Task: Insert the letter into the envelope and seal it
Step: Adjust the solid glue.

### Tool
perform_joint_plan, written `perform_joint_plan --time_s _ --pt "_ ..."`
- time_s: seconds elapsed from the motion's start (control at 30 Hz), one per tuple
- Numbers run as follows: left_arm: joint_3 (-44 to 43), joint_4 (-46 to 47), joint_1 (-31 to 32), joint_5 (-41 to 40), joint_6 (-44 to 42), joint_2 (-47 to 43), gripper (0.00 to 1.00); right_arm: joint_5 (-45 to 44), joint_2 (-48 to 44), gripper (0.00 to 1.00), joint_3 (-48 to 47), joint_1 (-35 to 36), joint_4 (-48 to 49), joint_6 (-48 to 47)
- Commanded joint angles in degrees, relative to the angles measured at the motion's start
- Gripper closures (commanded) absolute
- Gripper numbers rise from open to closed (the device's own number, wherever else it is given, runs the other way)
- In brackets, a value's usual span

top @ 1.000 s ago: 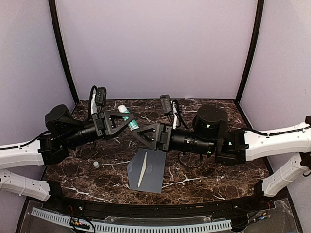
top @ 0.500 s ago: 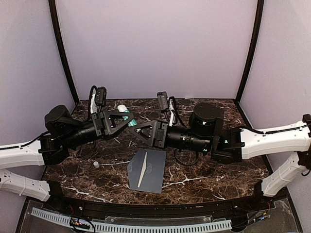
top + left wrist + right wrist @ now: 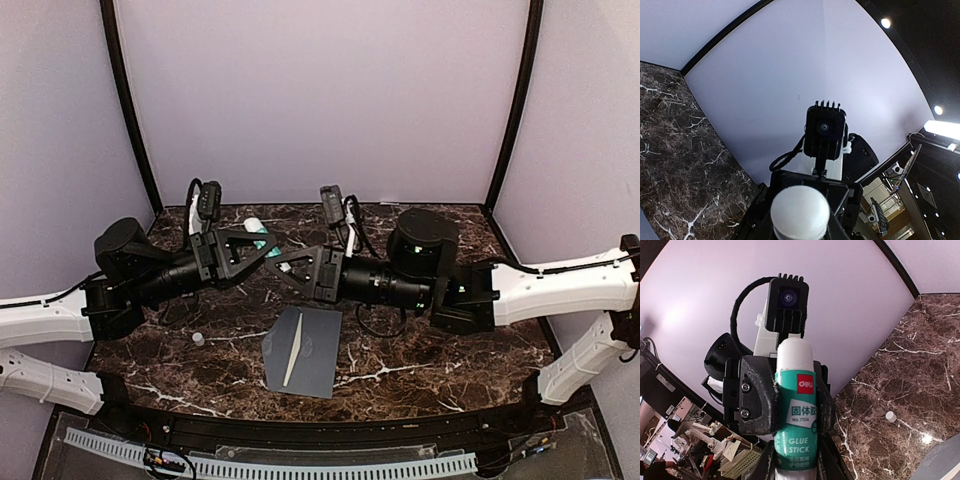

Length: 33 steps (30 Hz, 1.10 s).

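Note:
The grey-blue envelope (image 3: 305, 350) lies flat on the marble table in front of both arms. A narrow cream strip of the letter (image 3: 293, 362) shows on it, and the rest of the letter is hidden. Above the table my left gripper (image 3: 262, 248) is shut on a teal glue stick (image 3: 796, 405), its fingers (image 3: 757, 400) clamping the label. My right gripper (image 3: 796, 462) meets it head-on, and its jaws press the stick's lower end. In the left wrist view the stick's white end (image 3: 800, 212) fills the space between my left gripper's (image 3: 800, 225) fingers.
A small white cap (image 3: 198, 339) lies on the table left of the envelope, also in the right wrist view (image 3: 890, 416). The envelope's corner (image 3: 945, 460) shows at the bottom right there. Black posts and lilac walls enclose the table (image 3: 420, 370).
My right arm has slid left until its gripper meets the left one, and its jaws have closed in on the glue stick. The left arm and the envelope have not moved.

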<state>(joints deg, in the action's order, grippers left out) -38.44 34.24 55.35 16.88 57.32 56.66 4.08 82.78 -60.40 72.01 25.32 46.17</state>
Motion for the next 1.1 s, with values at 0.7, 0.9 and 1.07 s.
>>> perform_joint_plan --time_s 0.7,0.9,1.07 --pt "-10.39 -27.04 -1.71 10.73 -7.21 -0.67 0.06 13.57 -10.59 0.88 1.36 -6.6 -16.79 -7.78" --pt "-13.52 -28.42 -2.39 16.41 -7.47 2.31 0.05 16.17 -13.29 0.88 1.7 -6.62 -21.27 -10.51" --pt "-14.9 -29.42 -2.86 18.76 -6.95 4.39 0.04 18.34 -15.16 0.88 2.25 -6.62 -22.9 -11.38"
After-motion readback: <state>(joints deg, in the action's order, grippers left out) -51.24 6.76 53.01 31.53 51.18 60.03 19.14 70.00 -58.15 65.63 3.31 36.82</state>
